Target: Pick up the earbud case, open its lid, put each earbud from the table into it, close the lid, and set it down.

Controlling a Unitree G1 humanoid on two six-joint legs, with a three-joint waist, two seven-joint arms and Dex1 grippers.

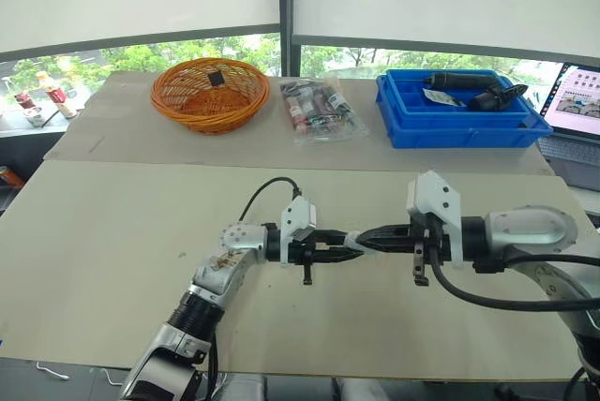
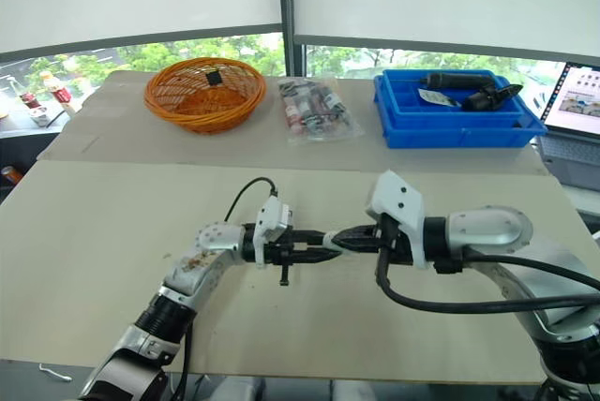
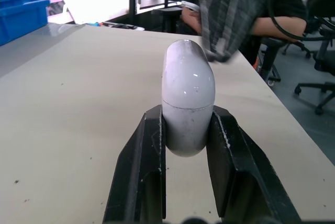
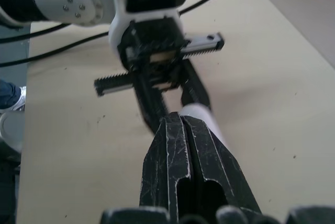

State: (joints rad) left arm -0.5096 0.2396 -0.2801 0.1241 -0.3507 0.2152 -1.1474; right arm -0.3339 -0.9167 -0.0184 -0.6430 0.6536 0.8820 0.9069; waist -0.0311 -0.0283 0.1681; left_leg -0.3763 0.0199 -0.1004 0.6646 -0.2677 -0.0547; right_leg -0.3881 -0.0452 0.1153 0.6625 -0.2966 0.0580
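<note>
Left gripper [image 1: 343, 249]: two black fingers part open, clamped on the lower half of the earbud case [image 3: 187, 93], one finger against each side. Case was white, rounded and glossy, with its lid down on a thin seam, and it stood out past the fingertips. It was held over the front middle of the beige table [image 1: 94, 260], between the two arms.

Right gripper [image 4: 175, 120]: fingers pressed flat together with nothing between them, tips touching the free end of the case, head-on to the left gripper.

Back of table, from the robot's left to right:
- orange wicker basket [image 1: 209, 94] with a small black item [image 1: 215, 77] inside;
- clear plastic packet [image 1: 319, 109] of small goods, just beside the basket;
- blue tray [image 1: 450, 131] holding a dark tool [image 1: 473, 90] and a tag.

Laptop [image 1: 574, 101] stood open at the far right edge. A seated person [image 3: 285, 9] showed beyond the table in the left wrist view.
</note>
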